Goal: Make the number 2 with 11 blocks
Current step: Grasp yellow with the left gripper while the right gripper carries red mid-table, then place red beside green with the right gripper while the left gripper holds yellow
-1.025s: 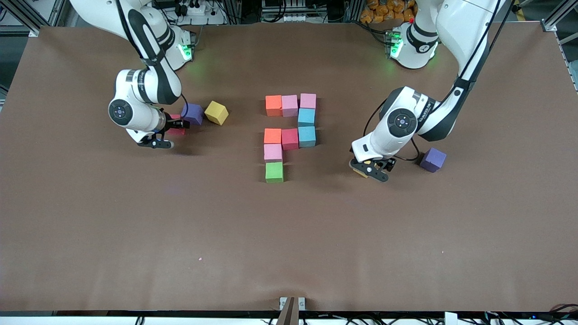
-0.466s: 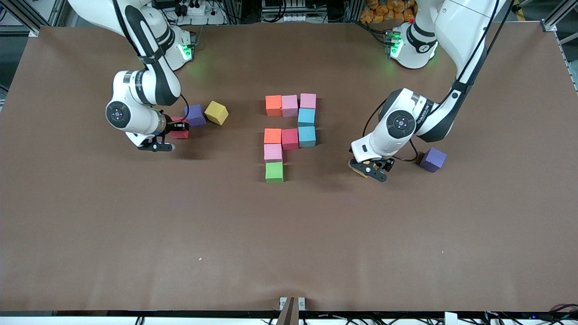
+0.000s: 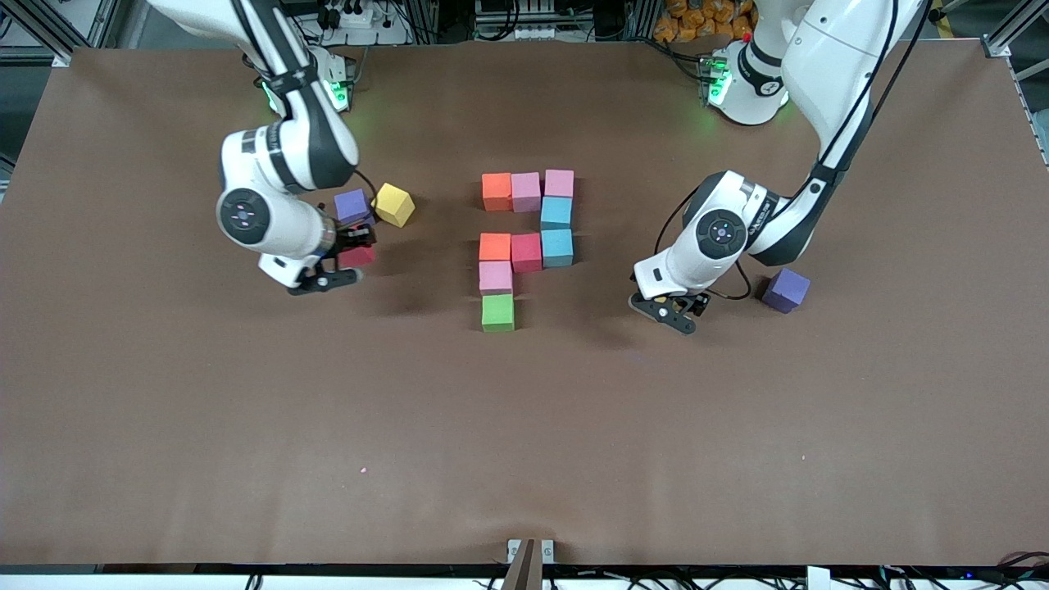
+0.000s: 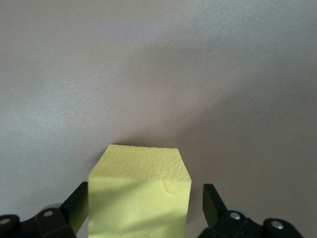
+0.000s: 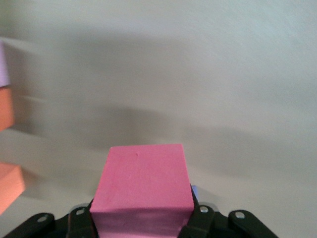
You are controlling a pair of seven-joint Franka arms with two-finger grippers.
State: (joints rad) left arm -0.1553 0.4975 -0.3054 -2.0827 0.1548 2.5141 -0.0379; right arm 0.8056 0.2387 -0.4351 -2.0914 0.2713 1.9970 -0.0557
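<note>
Right pincer (image 3: 354,246): I see it clamped on a red block (image 3: 357,256) over the worktop (image 3: 524,426) by the purple cube (image 3: 351,204). Left pincer (image 4: 143,210): jaws wide around a yellow block (image 4: 141,191), one finger clear of it. Nine blocks (image 3: 526,242) sit mid-worktop.

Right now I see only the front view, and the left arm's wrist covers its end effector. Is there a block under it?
Observer: Yes. The left wrist view shows a pale yellow block on the table, between the fingers of the left end effector.
Operator: Is it gripped?
Observer: No. The end effector is open: a gap shows between one finger and the block.
Operator: And the right end effector?
Observer: The right wrist view shows the right end effector shut on a red block, with a finger against each side.
</note>
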